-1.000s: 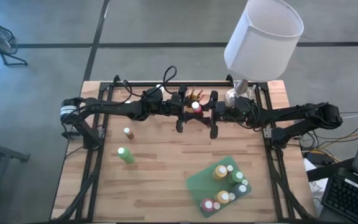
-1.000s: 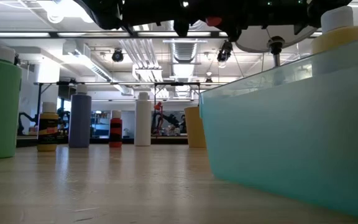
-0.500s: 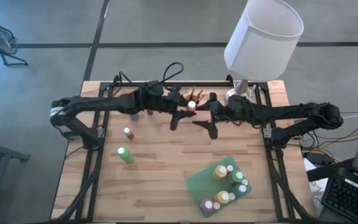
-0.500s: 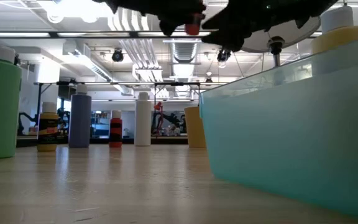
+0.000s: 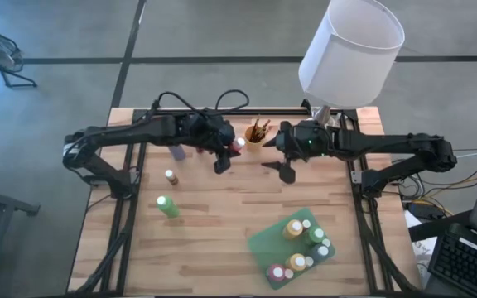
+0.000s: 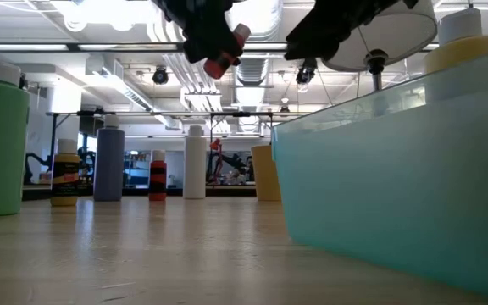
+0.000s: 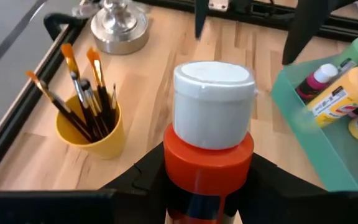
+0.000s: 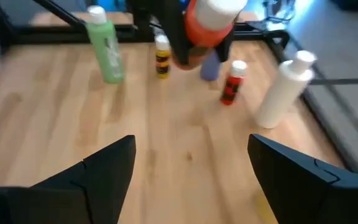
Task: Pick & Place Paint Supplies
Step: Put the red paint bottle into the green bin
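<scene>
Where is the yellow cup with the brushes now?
In the high view the yellow cup stands at the table's back edge, near the middle, between the left gripper holding an orange bottle and the right gripper.

Paint supplies on the wooden table.
Orange-red, white-capped bottle (image 7: 211,134) held aloft; green bottle (image 5: 167,206) and small yellow bottle (image 5: 171,176) upright; brushes (image 7: 82,93) bristles-up in yellow cup (image 7: 95,129); several bottles (image 5: 298,247) in green tray (image 5: 265,239).

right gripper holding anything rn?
No, the right gripper is open with only bare table between its fingers; the red bottle sits in the left gripper.
</scene>
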Action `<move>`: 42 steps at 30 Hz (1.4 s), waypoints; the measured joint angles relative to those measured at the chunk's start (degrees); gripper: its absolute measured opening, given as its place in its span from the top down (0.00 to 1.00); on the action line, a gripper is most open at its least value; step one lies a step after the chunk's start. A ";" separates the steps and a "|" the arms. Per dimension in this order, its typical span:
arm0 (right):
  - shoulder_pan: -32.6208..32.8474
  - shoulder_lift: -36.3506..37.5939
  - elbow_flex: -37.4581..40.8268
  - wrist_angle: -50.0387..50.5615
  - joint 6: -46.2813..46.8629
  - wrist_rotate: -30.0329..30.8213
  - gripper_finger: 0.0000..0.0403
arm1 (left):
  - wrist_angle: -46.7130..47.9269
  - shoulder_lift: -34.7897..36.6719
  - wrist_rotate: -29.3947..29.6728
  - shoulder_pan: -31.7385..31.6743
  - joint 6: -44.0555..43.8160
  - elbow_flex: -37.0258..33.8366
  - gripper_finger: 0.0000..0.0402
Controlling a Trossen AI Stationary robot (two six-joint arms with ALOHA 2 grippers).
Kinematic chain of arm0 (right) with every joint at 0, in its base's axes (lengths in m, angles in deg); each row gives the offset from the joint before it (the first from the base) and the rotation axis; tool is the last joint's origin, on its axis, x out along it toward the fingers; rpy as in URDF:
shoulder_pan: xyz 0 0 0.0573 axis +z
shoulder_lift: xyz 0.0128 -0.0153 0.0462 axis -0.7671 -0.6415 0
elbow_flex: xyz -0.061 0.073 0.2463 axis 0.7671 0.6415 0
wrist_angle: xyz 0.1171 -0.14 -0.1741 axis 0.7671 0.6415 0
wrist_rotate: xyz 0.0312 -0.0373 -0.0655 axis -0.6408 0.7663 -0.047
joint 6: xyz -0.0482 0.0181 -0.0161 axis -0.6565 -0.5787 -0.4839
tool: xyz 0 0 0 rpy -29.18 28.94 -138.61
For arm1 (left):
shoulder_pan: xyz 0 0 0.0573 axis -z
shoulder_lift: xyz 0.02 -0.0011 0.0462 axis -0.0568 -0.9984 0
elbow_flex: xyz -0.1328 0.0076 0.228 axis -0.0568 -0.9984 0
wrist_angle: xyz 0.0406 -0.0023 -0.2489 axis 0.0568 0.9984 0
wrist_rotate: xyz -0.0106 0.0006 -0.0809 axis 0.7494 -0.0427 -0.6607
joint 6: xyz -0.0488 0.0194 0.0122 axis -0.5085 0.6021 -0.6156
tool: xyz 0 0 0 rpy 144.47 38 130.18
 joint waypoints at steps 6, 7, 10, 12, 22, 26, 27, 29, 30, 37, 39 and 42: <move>-0.04 -0.22 -2.51 2.12 -2.84 1.58 0.21 | -0.95 -1.29 0.07 0.17 -0.24 -0.11 0.64; -0.02 -0.34 -3.06 2.05 -1.97 1.58 0.21 | -1.32 -1.68 0.06 0.16 -0.24 -0.11 0.64; 0.00 -0.85 -4.83 2.07 -0.48 1.53 0.20 | -2.92 -2.96 -0.44 0.24 -0.35 -0.11 0.64; 0.00 -1.69 -6.17 2.68 -0.50 1.43 0.20 | -4.18 -3.69 -1.16 0.50 -0.37 -0.13 0.64; 0.00 -11.04 -17.03 14.43 -1.49 -2.43 0.27 | -5.30 -5.19 -1.89 1.79 1.57 1.09 0.64; -0.05 -13.96 -21.77 18.03 -2.21 -6.07 0.29 | -2.20 -5.19 -1.85 1.79 2.48 1.09 0.64; -0.04 -14.61 -22.55 18.39 -2.45 -6.59 0.29 | -1.71 -5.19 -1.98 1.79 2.88 1.08 0.64; -0.07 -15.74 -23.92 18.86 -2.97 -7.67 0.30 | -0.96 -5.14 -1.95 1.92 2.99 1.07 0.64; -0.07 -16.39 -24.63 18.75 -3.18 -7.72 0.30 | -1.07 -5.14 -1.95 2.03 3.05 1.07 0.64; -0.14 -18.53 -26.95 18.76 -3.56 -7.83 0.26 | -0.77 -5.14 -1.80 2.16 4.28 1.03 0.64; -0.17 -18.53 -26.96 18.79 -3.66 -7.80 0.25 | -0.55 -5.14 -1.79 2.16 4.28 1.03 0.64; -0.17 -18.53 -26.94 18.49 -3.93 -7.67 0.26 | -0.60 -5.14 -1.80 2.16 4.31 1.03 0.64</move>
